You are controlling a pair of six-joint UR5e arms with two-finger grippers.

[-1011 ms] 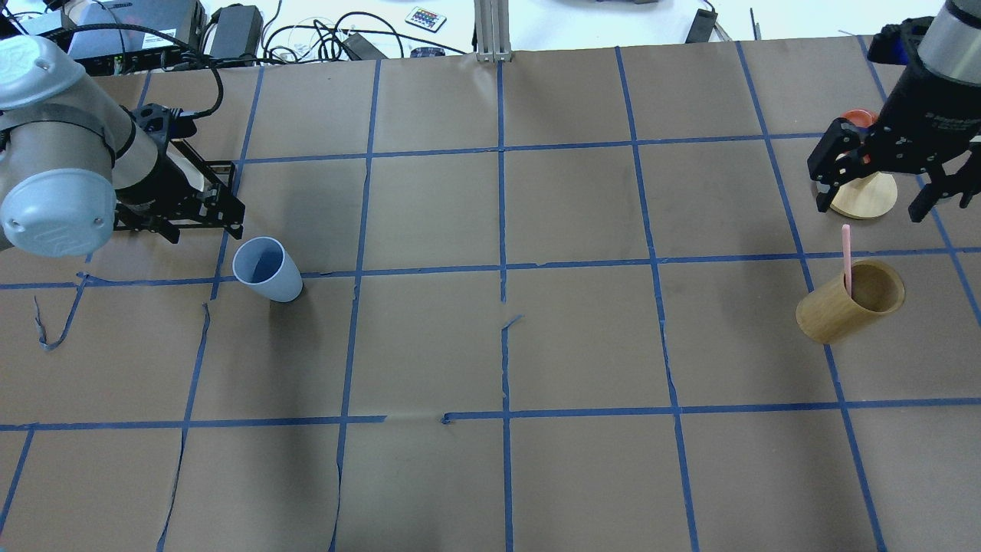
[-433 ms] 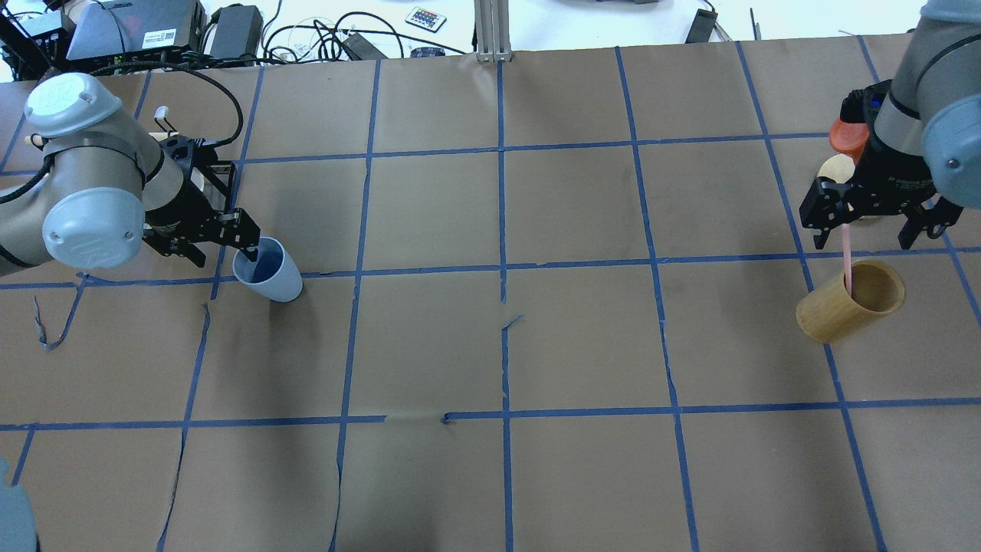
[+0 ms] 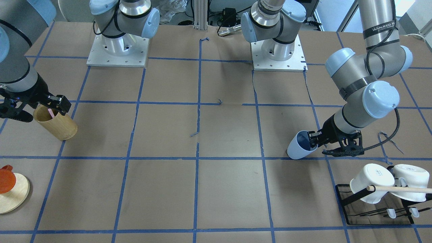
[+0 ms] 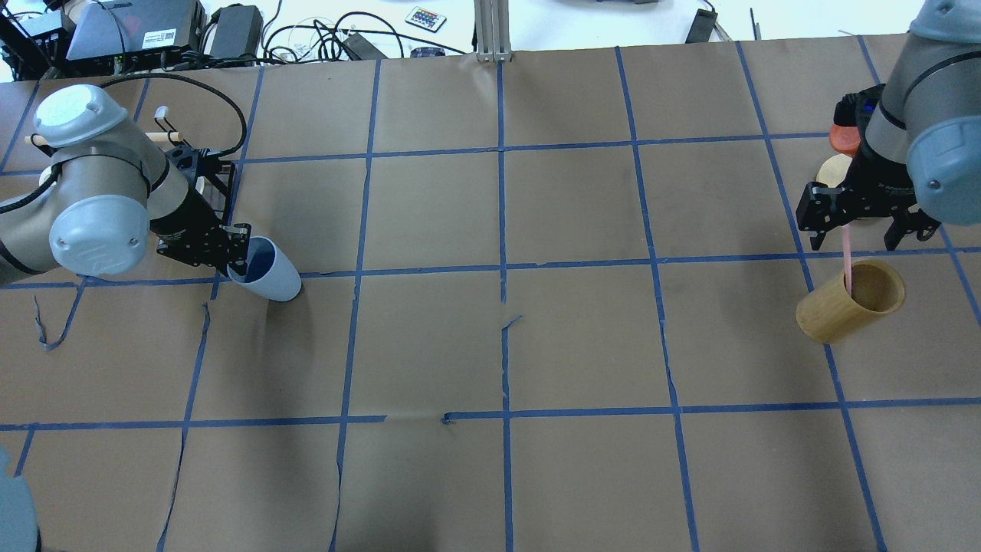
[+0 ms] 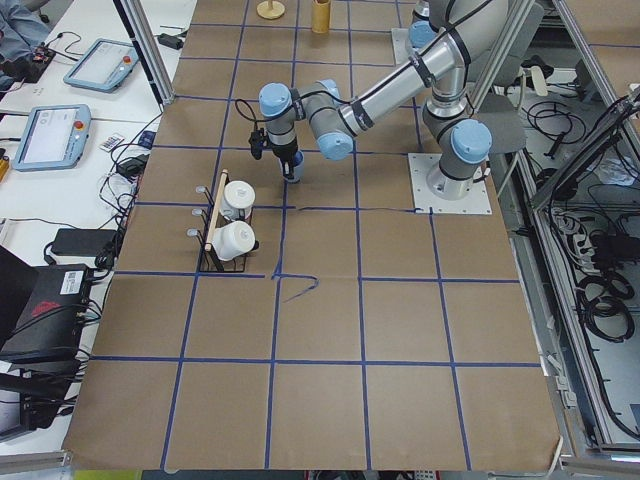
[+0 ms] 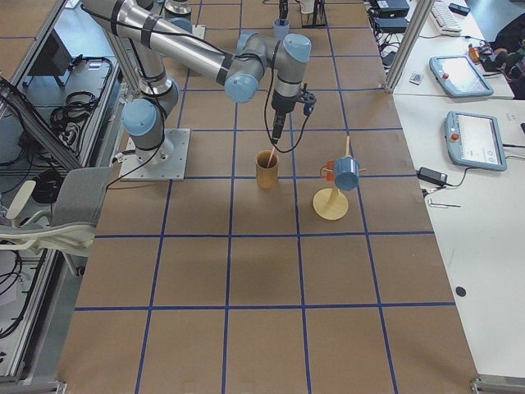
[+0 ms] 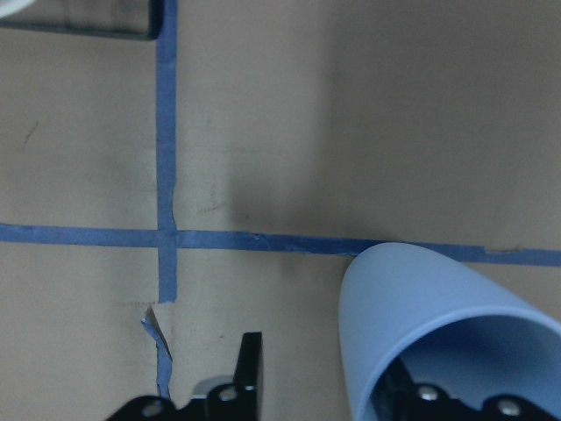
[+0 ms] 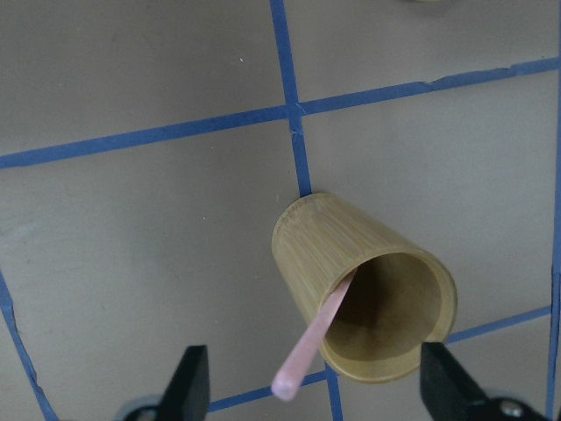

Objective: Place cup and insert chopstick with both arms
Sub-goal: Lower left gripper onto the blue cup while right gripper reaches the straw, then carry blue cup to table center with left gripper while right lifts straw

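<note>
The light-blue cup (image 4: pixel 274 277) stands upright on the table's left side and also shows in the front view (image 3: pixel 298 149). My left gripper (image 4: pixel 236 262) is open and straddles the cup's rim. In the left wrist view one finger is inside the cup (image 7: pixel 421 298) and the other stands outside, apart from the wall. The pale-pink chopstick (image 4: pixel 846 257) leans in a tan bamboo cylinder (image 4: pixel 831 316) on the right. My right gripper (image 4: pixel 854 239) is wide open just above the chopstick's top end, one finger on each side of the stick (image 8: pixel 320 329).
A black rack with two white mugs and a wood dowel (image 3: pixel 371 192) stands close beyond the cup. A round wooden stand with an orange piece (image 3: pixel 11 190) stands close beyond the bamboo cylinder (image 3: pixel 60 127). Both arm bases (image 3: pixel 116 50) sit at the robot's edge.
My left gripper moved down to the cup and put one finger inside it. My right gripper came down and toward the chopstick's top.
</note>
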